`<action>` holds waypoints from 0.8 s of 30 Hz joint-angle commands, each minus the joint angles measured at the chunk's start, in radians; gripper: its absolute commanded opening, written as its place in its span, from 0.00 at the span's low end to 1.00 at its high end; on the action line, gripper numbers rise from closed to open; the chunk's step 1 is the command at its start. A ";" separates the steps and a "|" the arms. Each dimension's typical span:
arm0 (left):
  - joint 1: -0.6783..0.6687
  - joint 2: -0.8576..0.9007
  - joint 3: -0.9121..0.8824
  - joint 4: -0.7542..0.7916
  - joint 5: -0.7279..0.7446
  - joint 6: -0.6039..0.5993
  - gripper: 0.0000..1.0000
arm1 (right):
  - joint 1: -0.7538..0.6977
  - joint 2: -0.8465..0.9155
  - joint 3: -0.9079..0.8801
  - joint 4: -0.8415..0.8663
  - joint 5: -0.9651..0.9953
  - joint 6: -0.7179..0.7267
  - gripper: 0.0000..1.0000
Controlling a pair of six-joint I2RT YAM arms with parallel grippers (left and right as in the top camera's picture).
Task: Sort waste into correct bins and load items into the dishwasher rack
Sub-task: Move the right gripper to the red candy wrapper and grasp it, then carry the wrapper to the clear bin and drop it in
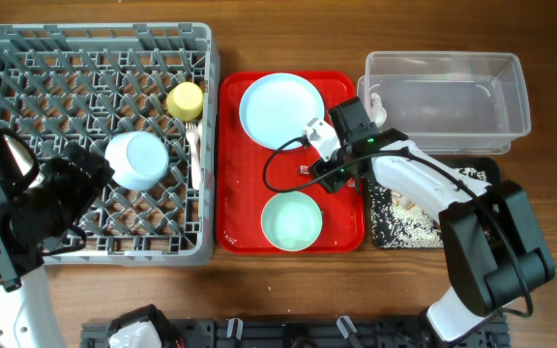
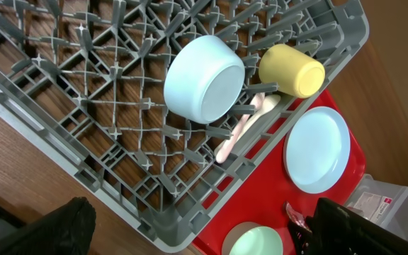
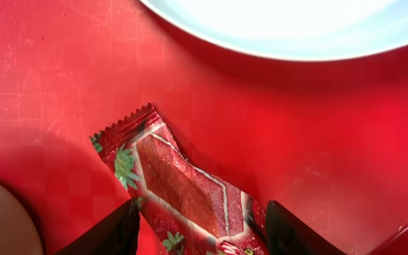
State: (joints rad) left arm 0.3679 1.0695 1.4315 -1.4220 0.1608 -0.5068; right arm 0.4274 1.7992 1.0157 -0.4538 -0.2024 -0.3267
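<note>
The right gripper point(image 3: 200, 212) sits low over the red tray point(image 3: 62, 85). Its 2 fingers are spread, with the red wrapper point(image 3: 183, 191) lying flat between them and the plate point(image 3: 296, 21) just ahead. The best move is probably to press the tips to the tray, pinch across the crinkled width, then lift straight up. The left gripper point(image 2: 200, 212) is spread and empty above the rack point(image 2: 62, 134).

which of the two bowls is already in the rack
The light blue round bowl, overturned in the grey plastic dishwasher rack; the mint green bowl sits upright on the flat red tray.
</note>
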 commanded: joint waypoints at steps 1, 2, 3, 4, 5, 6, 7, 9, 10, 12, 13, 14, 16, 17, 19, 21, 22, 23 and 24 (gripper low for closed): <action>0.003 0.002 0.001 0.000 -0.006 0.005 1.00 | 0.001 0.018 -0.010 -0.007 -0.024 0.047 0.54; 0.003 0.002 0.001 0.000 -0.006 0.005 1.00 | 0.001 0.018 -0.010 -0.007 -0.024 0.070 0.54; 0.003 0.002 0.001 0.000 -0.006 0.005 1.00 | 0.001 0.018 -0.010 -0.008 -0.025 0.070 0.52; 0.003 0.002 0.001 0.000 -0.006 0.005 1.00 | 0.001 0.018 -0.010 -0.008 -0.024 0.070 0.51; 0.003 0.002 0.001 0.000 -0.006 0.005 1.00 | 0.001 0.018 -0.010 -0.010 -0.024 0.070 0.52; 0.003 0.002 0.001 0.000 -0.006 0.005 1.00 | 0.001 0.018 -0.010 -0.019 -0.024 0.080 0.57; 0.003 0.002 0.001 0.000 -0.006 0.005 1.00 | 0.001 0.019 -0.010 -0.025 -0.024 0.095 0.60; 0.003 0.002 0.001 0.000 -0.006 0.005 1.00 | 0.001 0.035 -0.010 -0.026 -0.024 0.095 0.59; 0.003 0.002 0.001 0.000 -0.006 0.005 1.00 | 0.001 0.059 -0.010 -0.028 -0.024 0.096 0.55; 0.003 0.002 0.001 0.000 -0.006 0.005 1.00 | 0.001 0.061 -0.007 -0.030 -0.024 0.122 0.30; 0.003 0.002 0.001 0.000 -0.006 0.005 1.00 | 0.001 0.061 0.002 -0.039 -0.024 0.148 0.21; 0.003 0.002 0.001 0.000 -0.006 0.005 1.00 | 0.000 0.050 0.029 -0.073 -0.024 0.180 0.16; 0.003 0.002 0.001 0.000 -0.006 0.005 1.00 | 0.001 0.003 0.104 -0.151 -0.024 0.199 0.10; 0.003 0.002 0.001 0.000 -0.006 0.005 1.00 | 0.000 -0.019 0.150 -0.192 -0.024 0.199 0.05; 0.003 0.002 0.001 -0.001 -0.006 0.005 1.00 | 0.000 -0.080 0.268 -0.264 0.028 0.199 0.05; 0.003 0.002 0.001 0.000 -0.006 0.005 1.00 | 0.000 -0.157 0.352 -0.266 0.235 0.200 0.04; 0.003 0.002 0.001 0.000 -0.006 0.005 1.00 | -0.003 -0.180 0.353 -0.241 0.337 0.204 0.04; 0.003 0.002 0.001 -0.001 -0.006 0.005 1.00 | -0.020 -0.199 0.353 -0.206 0.513 0.234 0.04; 0.003 0.002 0.001 0.000 -0.006 0.005 1.00 | -0.045 -0.200 0.353 -0.194 0.606 0.232 0.04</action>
State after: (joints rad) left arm 0.3679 1.0695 1.4315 -1.4220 0.1608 -0.5068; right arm 0.4221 1.6146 1.3605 -0.6655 0.0860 -0.1261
